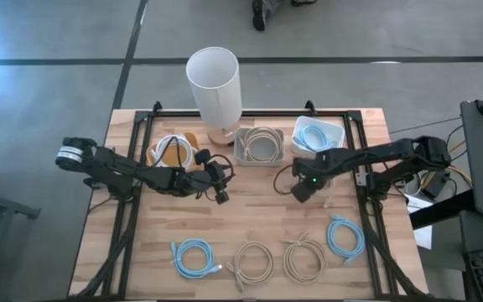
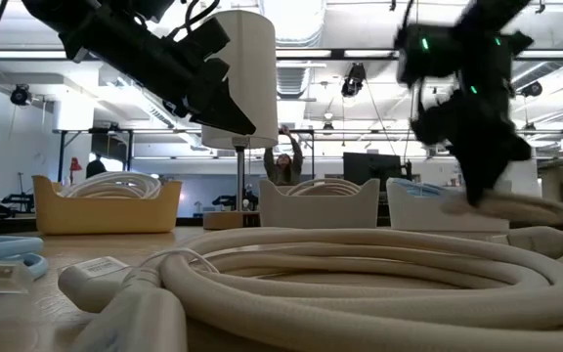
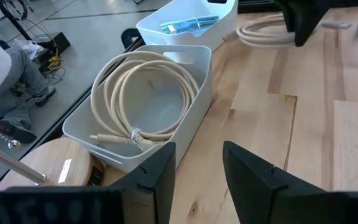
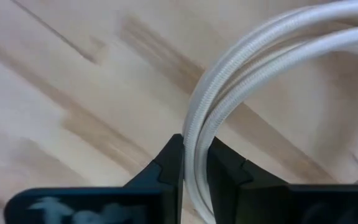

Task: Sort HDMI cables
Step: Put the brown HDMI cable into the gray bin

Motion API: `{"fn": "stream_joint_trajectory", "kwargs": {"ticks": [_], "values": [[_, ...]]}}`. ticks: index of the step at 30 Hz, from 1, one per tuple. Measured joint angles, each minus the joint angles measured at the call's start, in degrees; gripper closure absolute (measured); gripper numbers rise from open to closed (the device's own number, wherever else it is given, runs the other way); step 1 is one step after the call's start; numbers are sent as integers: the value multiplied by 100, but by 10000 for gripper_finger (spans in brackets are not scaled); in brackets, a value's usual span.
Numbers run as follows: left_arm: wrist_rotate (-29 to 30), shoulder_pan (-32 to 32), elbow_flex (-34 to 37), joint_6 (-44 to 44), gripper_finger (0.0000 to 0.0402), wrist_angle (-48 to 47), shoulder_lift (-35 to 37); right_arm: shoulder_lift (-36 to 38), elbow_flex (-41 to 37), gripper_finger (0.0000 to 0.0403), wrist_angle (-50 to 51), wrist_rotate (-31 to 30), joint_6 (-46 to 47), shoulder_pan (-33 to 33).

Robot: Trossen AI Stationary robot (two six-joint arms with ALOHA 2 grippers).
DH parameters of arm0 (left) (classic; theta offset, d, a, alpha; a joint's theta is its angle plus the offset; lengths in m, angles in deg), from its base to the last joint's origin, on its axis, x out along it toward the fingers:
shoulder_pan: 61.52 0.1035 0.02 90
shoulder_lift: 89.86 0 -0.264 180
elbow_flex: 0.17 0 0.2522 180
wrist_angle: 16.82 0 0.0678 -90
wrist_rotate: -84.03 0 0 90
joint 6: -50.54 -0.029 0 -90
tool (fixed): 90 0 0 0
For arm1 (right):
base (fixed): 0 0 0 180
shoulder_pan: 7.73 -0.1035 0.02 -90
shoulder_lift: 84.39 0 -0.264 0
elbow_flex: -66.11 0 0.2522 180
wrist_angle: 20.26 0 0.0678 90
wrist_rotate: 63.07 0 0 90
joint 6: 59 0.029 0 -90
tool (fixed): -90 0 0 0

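The right gripper (image 4: 194, 163) has its fingers clamped on a coiled beige cable (image 4: 272, 59) above the wooden tabletop (image 1: 258, 210), beside the white tray (image 1: 317, 134). The left gripper (image 3: 197, 177), fingers narrowly apart and empty, hangs near the grey tray (image 3: 201, 93) holding another beige coil (image 3: 143, 93).

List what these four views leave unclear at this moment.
- Beige cable in the right gripper: the right wrist view cuts its coil at the frame edge; in the high view the arm covers it.
- Left gripper: open and empty.
- Orange tray: the left arm partly covers its white coil.
- Person behind the table: too small.
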Motion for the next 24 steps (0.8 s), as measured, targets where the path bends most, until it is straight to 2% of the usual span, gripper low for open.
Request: {"fn": "stream_joint_trajectory", "kwargs": {"ticks": [10,15,20,24], "values": [[0,0,0,-9,261,-19,0,128,1600,357,-74,-158,-930,-319],[0,1,0,-9,261,-24,2,93,2213,356,-182,-1274,-1476,-349],[2,2,0,-7,261,-34,1,-25,2335,356,-945,-2576,-2150,-346],[2,2,0,-7,261,-34,0,-231,2152,356,-2255,-2835,-2722,-311]]}}
